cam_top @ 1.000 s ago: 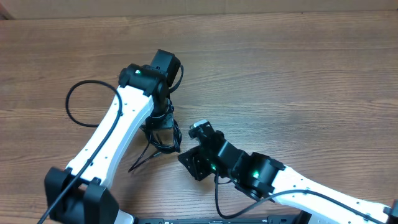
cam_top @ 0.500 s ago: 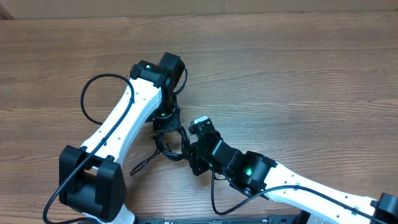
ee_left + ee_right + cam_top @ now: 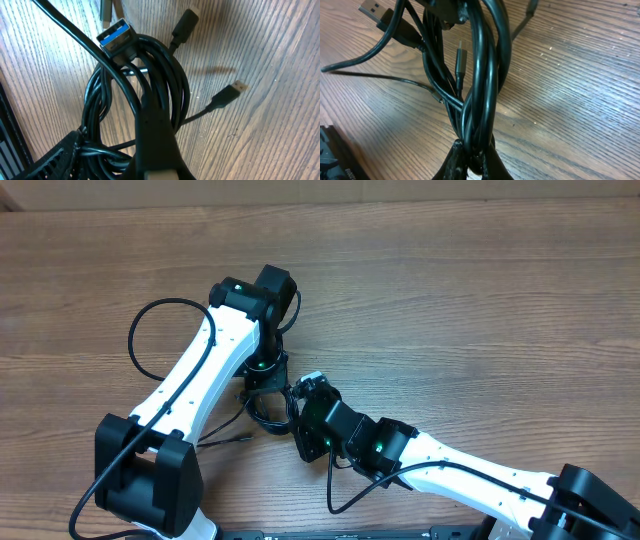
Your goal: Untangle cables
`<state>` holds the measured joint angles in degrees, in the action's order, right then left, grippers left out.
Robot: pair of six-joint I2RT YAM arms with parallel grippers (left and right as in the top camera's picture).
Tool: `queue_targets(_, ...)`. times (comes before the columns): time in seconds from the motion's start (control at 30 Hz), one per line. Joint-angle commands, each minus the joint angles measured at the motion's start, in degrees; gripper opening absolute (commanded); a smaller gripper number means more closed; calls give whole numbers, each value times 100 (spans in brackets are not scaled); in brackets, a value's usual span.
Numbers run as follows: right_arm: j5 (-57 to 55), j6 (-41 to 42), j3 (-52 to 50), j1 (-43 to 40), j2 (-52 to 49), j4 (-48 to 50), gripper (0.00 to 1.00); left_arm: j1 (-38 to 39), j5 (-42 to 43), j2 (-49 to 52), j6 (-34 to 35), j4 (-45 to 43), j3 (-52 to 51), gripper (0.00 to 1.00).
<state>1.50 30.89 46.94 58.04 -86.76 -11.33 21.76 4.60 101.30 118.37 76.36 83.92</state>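
brown wood-grain counter [image 3: 480, 300] fills the overhead view, with a pale strip along its far edge. the left arm [image 3: 195, 375] reaches in from the near left and the right arm [image 3: 440, 465] from the near right, and they meet just left of the middle. the cables [image 3: 268, 408] hang between them as one tangled black bundle, with a thin loose end [image 3: 225, 438] trailing to the left on the counter. the left jaws are clenched on the far part of the bundle; in the left wrist view one dark finger [image 3: 155, 135] crosses the coiled loops [image 3: 150, 65]. a blue-tongued plug [image 3: 116, 34] sticks out at the top of the coil, and a smaller plug [image 3: 235, 89] lies apart on the wood to the right. the right jaws are clamped on the near end of the bundle, where the strands [image 3: 480, 75] run together into the fingertips [image 3: 457, 162]. a slim plug [image 3: 460, 62] dangles beside those strands. a thicker wire [image 3: 150, 340] loops out to the left of the left arm.
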Motion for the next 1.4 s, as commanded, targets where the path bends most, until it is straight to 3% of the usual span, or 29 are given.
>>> queue_targets(0.0, 496, -50, 109, 37, 42, 11, 4, 37, 59, -9, 33, 11, 7, 4)
queue_targets(0.23, 612, 227, 114, -155, 1119, -914, 4, 24, -1084, -4, 59, 184, 7, 4)
queue_targets(0.57, 610, 181, 109, -444, 3121, -1231, 4, 24, -1060, -4, 31, 205, 7, 4)
queue_targets(0.73, 450, 162, 87, -444, 3073, -1672, 4, 44, -905, -4, -48, 197, 7, 4)
queue_targets(0.93, 435, 170, 2, -444, 2197, -1742, 5, 44, -1058, 155, -903, -282, -184, 5)
queue_targets(1.07, 442, 258, 2, -444, 1652, -1550, 4, 55, -702, 579, -1609, -1021, -321, 9)
queue_targets(1.1, 439, 343, 2, -444, 1563, -1526, 4, 55, -522, 719, -1685, -1145, -321, 12)
queue_targets(1.17, 442, 507, 2, -444, 1445, -1515, 4, 55, -205, 933, -1683, -1276, -321, 29)
queue_targets(1.23, 442, 533, 2, -444, 1410, -1539, 4, 55, 68, 1123, -1685, -1366, -321, 62)
queue_targets(1.27, 439, 531, 4, -444, 1410, -1561, 4, 50, 140, 1191, -1716, -1368, -319, 70)
queue_targets(1.37, 437, 531, 2, -444, 1410, -1563, 5, -20, 166, 1233, -2428, -1447, -310, 73)
